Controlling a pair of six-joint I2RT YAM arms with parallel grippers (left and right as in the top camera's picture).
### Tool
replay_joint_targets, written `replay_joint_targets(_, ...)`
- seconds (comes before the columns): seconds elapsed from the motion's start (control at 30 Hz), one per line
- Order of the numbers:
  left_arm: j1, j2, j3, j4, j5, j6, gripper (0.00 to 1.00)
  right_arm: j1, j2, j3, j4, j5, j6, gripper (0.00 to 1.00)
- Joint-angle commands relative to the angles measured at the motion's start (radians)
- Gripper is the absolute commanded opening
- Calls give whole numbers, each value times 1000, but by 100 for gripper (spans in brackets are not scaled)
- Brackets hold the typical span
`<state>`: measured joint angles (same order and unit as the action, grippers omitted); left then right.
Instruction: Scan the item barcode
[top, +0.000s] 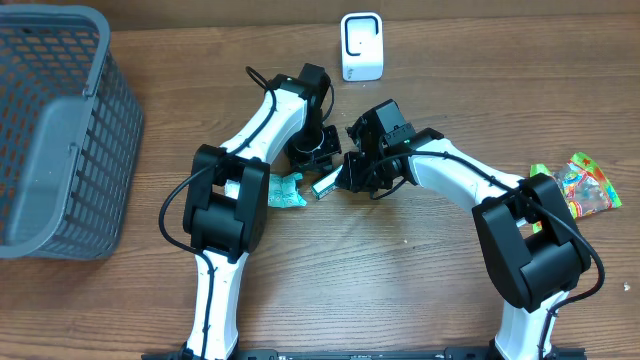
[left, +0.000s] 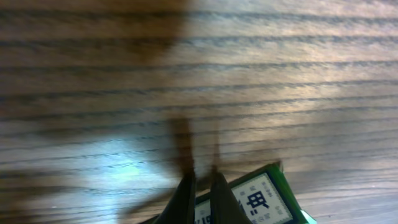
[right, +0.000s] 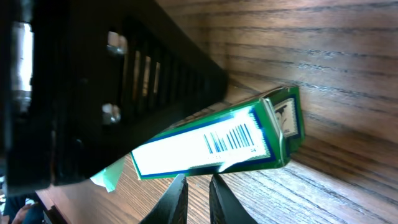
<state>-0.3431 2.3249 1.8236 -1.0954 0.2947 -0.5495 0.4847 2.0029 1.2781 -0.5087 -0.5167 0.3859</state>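
The green box (right: 211, 146) is found near the middle of the table (top: 400, 290), between the 2 grippers, and it is seen tilted, with a shadow on the wood under it. A white label with a black barcode (right: 230, 138) is carried on its long side, and this side is turned toward the right wrist camera.

The left gripper (left: 200, 180) is clenched. In its own view 1 end of the box is seen between and behind the 2 narrow fingers, but the box is not grasped there. From the right wrist view, the black body of this gripper is seen lying over the box at 10 o'clock.

The right gripper (right: 198, 183) is placed at 6 o'clock of the box in its own view. Its fingers are drawn almost together, only a thin strip of wood is seen between them, and nothing is grasped.

In the overhead view, a teal packet (top: 285, 190) lies just beside the box at 9 o'clock. The white scanner (top: 362, 45) stands at 12 o'clock, well apart from the box. A grey basket (top: 45, 170) is placed at 9 o'clock of the table, and a colourful candy bag (top: 588, 185) at 3 o'clock.
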Motion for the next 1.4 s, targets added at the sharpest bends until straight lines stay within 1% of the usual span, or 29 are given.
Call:
replay_joint_targets(0.0, 47, 10, -9, 0, -87, 39, 4, -9, 3, 32, 5, 14, 34, 15)
replay_joint_targets(0.17, 102, 10, -9, 1, -89, 130, 4, -27, -8, 32, -2, 24, 125, 15)
replay_joint_targets(0.27, 114, 10, -9, 0, -89, 156, 4, -26, -7, 32, -45, 119, 207, 15)
replay_joint_targets(0.33, 113, 10, -9, 0, -89, 163, 4, -24, -7, 32, -66, 172, 237, 15)
replay_joint_targets(0.47, 92, 10, -9, 17, -88, 165, 4, -24, -4, 32, -60, 207, 253, 15)
replay_joint_targets(0.6, 77, 10, -9, 34, -89, 165, 4, -22, 16, 30, -15, 218, 285, 15)
replay_joint_targets(0.87, 74, 10, -9, 25, -84, 165, 4, -8, 29, 31, 149, 174, 288, 15)
replay_joint_targets(0.93, 72, 10, -9, 18, -59, 165, 4, -14, 28, 31, 152, 171, 288, 15)
replay_joint_targets(1.0, 72, 10, -9, 8, -1, 177, 4, -26, 28, 32, 141, 135, 265, 15)
replay_joint_targets(1.07, 72, 10, -8, 2, 87, 237, 4, -45, 28, 32, 117, 98, 250, 15)
replay_joint_targets(1.17, 83, 10, 11, -35, 219, 362, 4, -81, 28, 32, 87, 31, 214, 17)
replay_joint_targets(1.2, 86, 10, 23, -59, 245, 401, 4, -93, 28, 32, 75, 14, 208, 19)
replay_joint_targets(1.27, 89, 10, 65, -124, 248, 448, 4, -113, 28, 32, 49, -1, 200, 20)
replay_joint_targets(1.37, 88, 9, 138, -225, 246, 505, 4, -135, 28, 32, 23, -9, 169, 27)
